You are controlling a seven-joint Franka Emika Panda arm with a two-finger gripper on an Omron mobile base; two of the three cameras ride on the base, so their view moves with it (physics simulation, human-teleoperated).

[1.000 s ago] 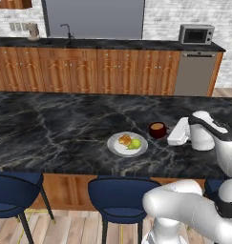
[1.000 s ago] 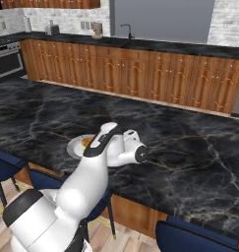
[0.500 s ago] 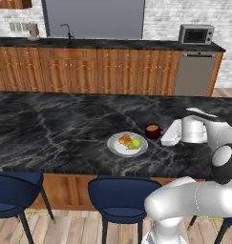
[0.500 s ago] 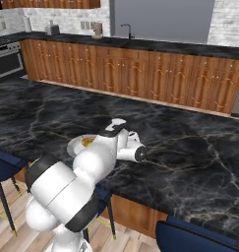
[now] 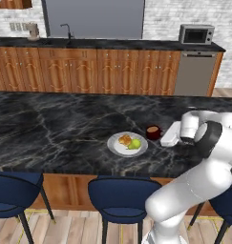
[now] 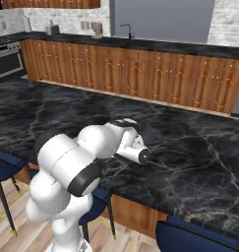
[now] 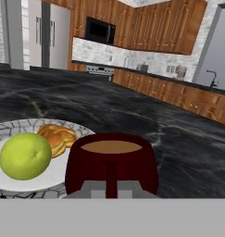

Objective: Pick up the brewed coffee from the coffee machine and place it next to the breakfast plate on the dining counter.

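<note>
— gripper [image 5: 169, 135] is down low over the dining counter [image 5: 55, 128], pointing sideways at the brewed coffee [image 5: 153, 132]. you see that?

— yes. the dark red mug is held upright just above the black marble, just to the right of the breakfast plate [image 5: 115, 147], close beside its rim but not on it. from where we stand the hand comes at it from the mug's far side, away from the plate.

— and in the hand view the mug [image 7: 111, 162] sits dead ahead, very close, handle turned straight toward the camera, brown liquid level inside. the plate [image 7: 49, 180] with its green fruit [image 7: 25, 155] and pastry [image 7: 57, 138] lies off to the left of it.

— is it clamped on the mug, or let go?

— clamped, i'd say. the fingertips show low in the hand view, one on either side of the mug's handle, though from the base cameras the white hand covers them. it looks pressed up against the cup, and with the cup still off the marble, the jaws must be squeezing the handle.

— so how far along would you say?

— mug's still just above the counter beside the plate, so the placing doesn't look done to me. what remains, i'd guess, is lowering it to the counter, letting go, then pulling straight back along that same line, away from the plate, without dragging the handle and tipping it.
</note>
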